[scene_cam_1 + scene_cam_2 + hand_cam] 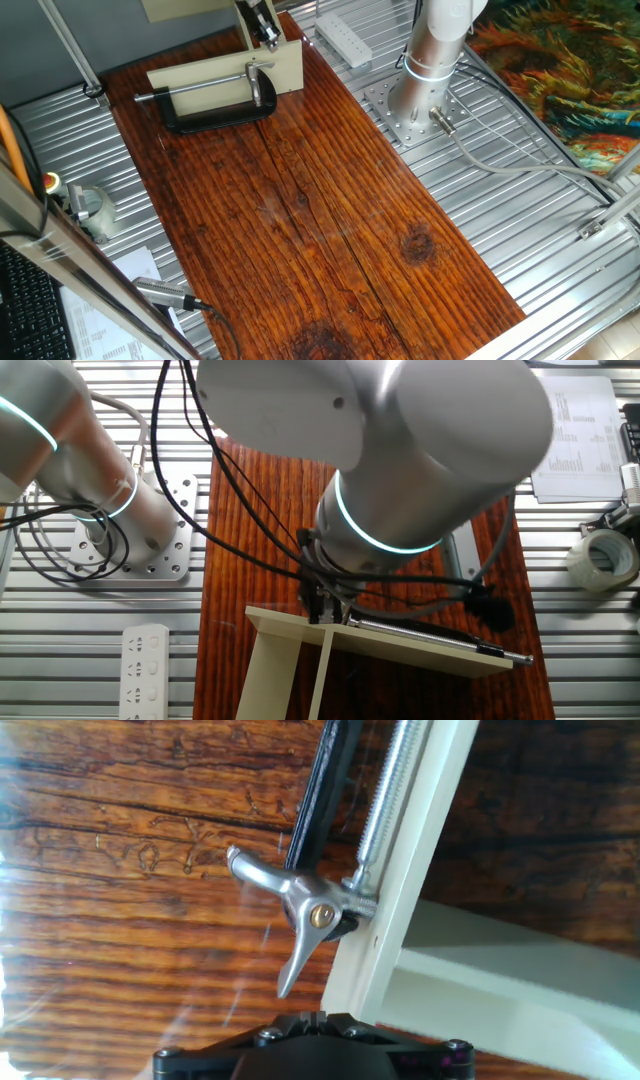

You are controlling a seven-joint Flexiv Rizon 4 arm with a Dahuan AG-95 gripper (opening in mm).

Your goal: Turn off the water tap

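The water tap is a small chrome piece with a curved lever and a brass screw at its hub. It sits on the edge of the cream block, at the end of a long silver threaded rod. In one fixed view the tap and the black clamp lie at the far end of the wooden board. My gripper is shut and empty, a short way off the tap's lever tip, not touching it. In one fixed view the gripper hangs just above the block.
A white power strip lies beside the silver robot base column. A tape roll and papers lie off the board's other side. The wooden board stretches toward the near end. My arm hides much of the other fixed view.
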